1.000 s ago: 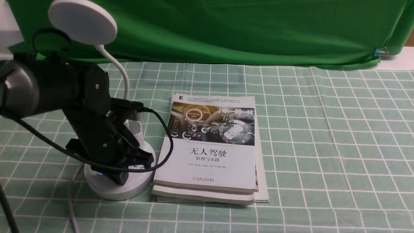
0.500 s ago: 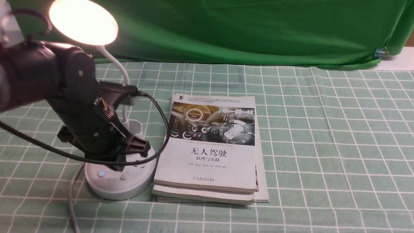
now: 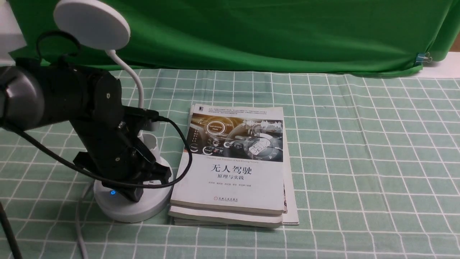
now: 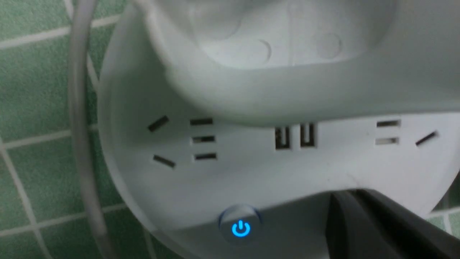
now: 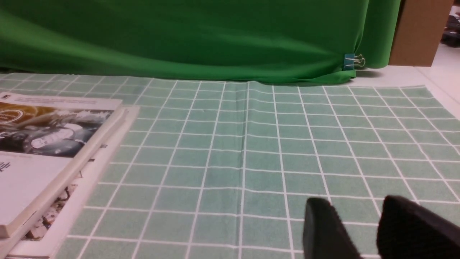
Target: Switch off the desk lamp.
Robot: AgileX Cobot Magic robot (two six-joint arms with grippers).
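The desk lamp stands at the left of the table, its flat white head unlit. A blue power light glows on its round base. My left gripper is shut, and its tip rests down on the base just right of that light. In the left wrist view the base fills the picture, showing sockets, the blue power button and the cup holder. There the shut left gripper touches the base beside the button. My right gripper hangs open over bare cloth with nothing between its fingers.
A stack of books lies right beside the lamp base, and its edge shows in the right wrist view. The lamp's grey cord runs toward the front edge. A green curtain closes the back, held by a clip.
Half a second ago the lamp head was lit and my left gripper was raised off the base. Now the head is dark and the gripper is back down on the base.
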